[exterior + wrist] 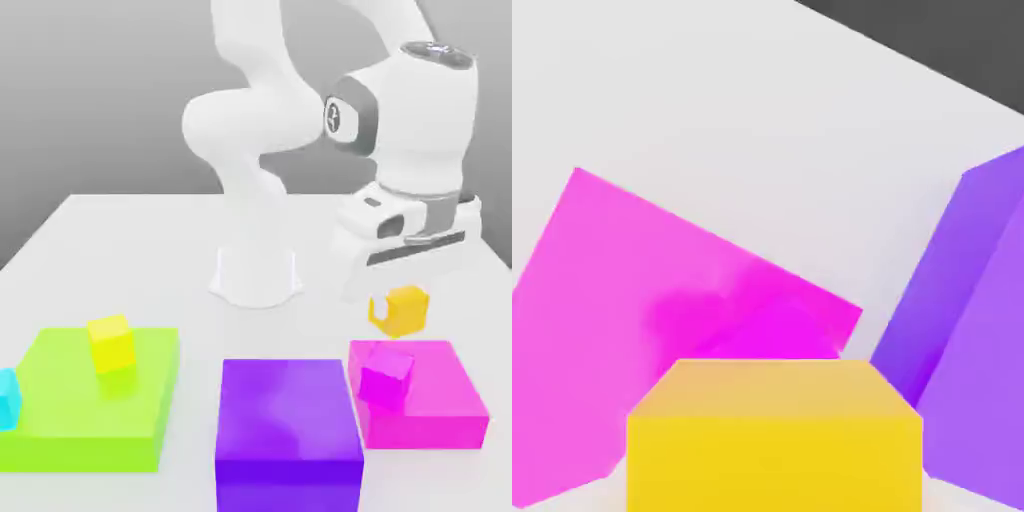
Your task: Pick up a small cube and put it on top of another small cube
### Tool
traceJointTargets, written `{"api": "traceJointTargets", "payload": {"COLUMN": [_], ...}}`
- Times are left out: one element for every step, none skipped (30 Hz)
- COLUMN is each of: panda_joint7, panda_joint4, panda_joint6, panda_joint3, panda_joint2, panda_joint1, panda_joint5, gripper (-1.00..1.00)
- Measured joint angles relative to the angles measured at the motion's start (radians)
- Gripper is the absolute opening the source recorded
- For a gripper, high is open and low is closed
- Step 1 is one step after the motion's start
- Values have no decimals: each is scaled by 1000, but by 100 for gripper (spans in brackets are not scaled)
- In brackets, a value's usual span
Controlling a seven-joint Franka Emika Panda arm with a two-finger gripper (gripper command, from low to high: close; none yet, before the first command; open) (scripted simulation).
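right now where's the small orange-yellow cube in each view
Exterior view: the orange-yellow cube hangs under the pincer, off the table, above the back edge of the flat magenta block.
Hand view: the cube sits close up, with the magenta block beneath it.
Shared landmark: the purple block beside the magenta one.
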Motion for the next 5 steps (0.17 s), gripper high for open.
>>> {"api": "traceJointTargets", "payload": {"panda_joint7": [-3, -4, -4, -4, -4], "panda_joint4": [-6, -9, -9, -9, -9], "panda_joint6": [41, 63, 63, 63, 63], "panda_joint3": [0, -1, -1, -1, -1], "panda_joint2": [35, 54, 54, 54, 54], "panda_joint1": [1, 2, 2, 2, 2], "panda_joint5": [2, 4, 4, 4, 4], "gripper": [-100, 100, 100, 100, 100]}}
